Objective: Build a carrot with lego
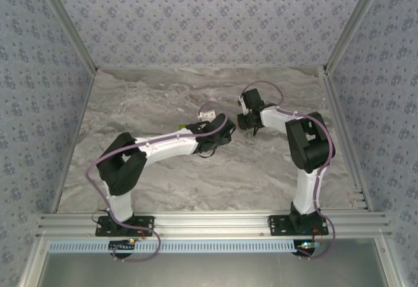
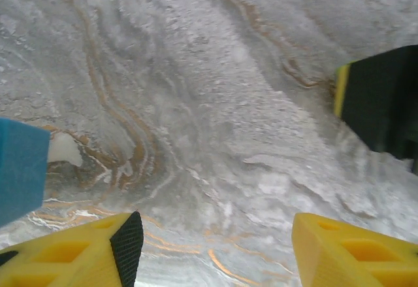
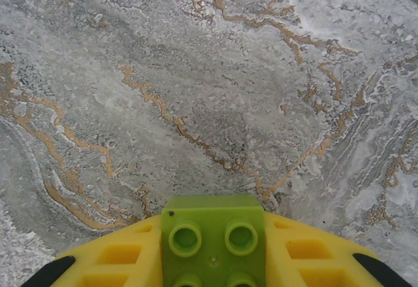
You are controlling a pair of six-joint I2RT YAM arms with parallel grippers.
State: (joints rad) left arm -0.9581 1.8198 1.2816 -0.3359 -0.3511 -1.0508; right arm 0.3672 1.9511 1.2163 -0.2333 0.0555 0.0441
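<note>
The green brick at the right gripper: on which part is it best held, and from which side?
Grip the green brick by its two smooth, parallel side walls, one finger closing in from each side. That leaves its studded face free for joining, which is how the right gripper holds it.

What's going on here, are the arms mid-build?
The right end effector is closed on a lime-green brick, with its studs towards the wrist camera and the marble table beyond it. The left end effector sits close by, near the middle of the table, jaws apart with nothing between them. A blue block shows at the left edge of its wrist view, probably another brick.
</note>
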